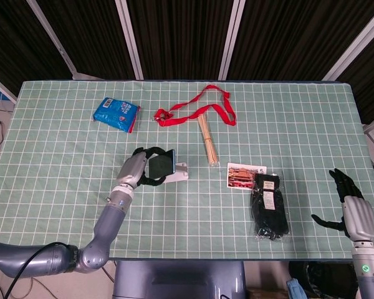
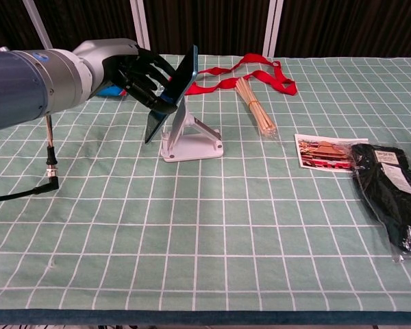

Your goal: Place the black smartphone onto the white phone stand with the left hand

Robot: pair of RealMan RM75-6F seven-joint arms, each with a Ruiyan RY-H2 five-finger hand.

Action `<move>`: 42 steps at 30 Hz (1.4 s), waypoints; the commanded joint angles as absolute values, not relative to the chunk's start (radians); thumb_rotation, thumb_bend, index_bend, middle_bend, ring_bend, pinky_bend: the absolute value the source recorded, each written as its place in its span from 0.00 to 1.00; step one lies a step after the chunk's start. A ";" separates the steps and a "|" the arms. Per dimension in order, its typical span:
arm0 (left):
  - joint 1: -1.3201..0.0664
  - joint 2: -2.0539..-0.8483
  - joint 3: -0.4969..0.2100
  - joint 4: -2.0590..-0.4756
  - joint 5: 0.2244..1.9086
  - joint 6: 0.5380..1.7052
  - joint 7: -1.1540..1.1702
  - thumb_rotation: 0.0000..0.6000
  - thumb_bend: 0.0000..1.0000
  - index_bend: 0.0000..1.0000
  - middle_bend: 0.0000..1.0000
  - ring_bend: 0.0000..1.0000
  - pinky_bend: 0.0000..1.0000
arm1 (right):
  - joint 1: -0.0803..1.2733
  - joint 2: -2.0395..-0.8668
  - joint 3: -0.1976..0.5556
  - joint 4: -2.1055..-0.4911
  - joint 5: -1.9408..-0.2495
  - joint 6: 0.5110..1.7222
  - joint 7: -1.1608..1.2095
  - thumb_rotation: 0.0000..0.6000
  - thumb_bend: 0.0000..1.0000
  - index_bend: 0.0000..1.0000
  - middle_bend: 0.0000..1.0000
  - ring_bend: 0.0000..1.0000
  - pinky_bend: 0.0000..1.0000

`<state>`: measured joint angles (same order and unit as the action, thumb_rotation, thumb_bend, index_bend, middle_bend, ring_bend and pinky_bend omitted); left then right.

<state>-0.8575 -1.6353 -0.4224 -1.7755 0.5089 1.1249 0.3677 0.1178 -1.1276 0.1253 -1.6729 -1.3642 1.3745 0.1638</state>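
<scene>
Flanking the stand [image 1: 177, 172]: lanyard [image 1: 196, 108], skewers [image 1: 207, 139], postcard [image 1: 245, 175].

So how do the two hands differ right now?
The left hand grips the black smartphone tilted against the white phone stand; the right hand holds nothing, fingers spread. The left is over mid-table, the right just inside the table's right edge. Both share grey backs and black fingers.

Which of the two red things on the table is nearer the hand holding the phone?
The red lanyard, looped just behind the left hand and white phone stand. The red-roofed postcard lies farther right, beside the black gloves.
</scene>
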 commanded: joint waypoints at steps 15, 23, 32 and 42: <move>-0.819 -1.621 -0.457 -1.712 0.511 0.958 0.142 1.00 0.53 0.59 0.66 0.15 0.00 | 0.117 -1.125 0.125 -1.679 -1.361 1.370 0.179 1.00 0.11 0.00 0.00 0.00 0.15; -0.815 -1.628 -0.447 -1.687 0.544 0.935 0.089 1.00 0.53 0.59 0.66 0.15 0.00 | 0.117 -1.124 0.124 -1.680 -1.362 1.369 0.180 1.00 0.11 0.00 0.00 0.00 0.15; -0.816 -1.634 -0.437 -1.660 0.561 0.914 0.045 1.00 0.53 0.59 0.66 0.15 0.00 | 0.117 -1.123 0.124 -1.680 -1.361 1.367 0.183 1.00 0.11 0.00 0.00 0.00 0.15; -0.817 -1.644 -0.427 -1.627 0.580 0.897 0.010 1.00 0.53 0.59 0.66 0.15 0.00 | 0.117 -1.122 0.123 -1.681 -1.362 1.366 0.183 1.00 0.11 0.00 0.00 0.00 0.15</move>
<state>-0.8168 -1.6433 -0.4280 -1.6286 0.5784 0.8981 0.0120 0.1173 -1.1219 0.1229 -1.6811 -1.3622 1.3659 0.1828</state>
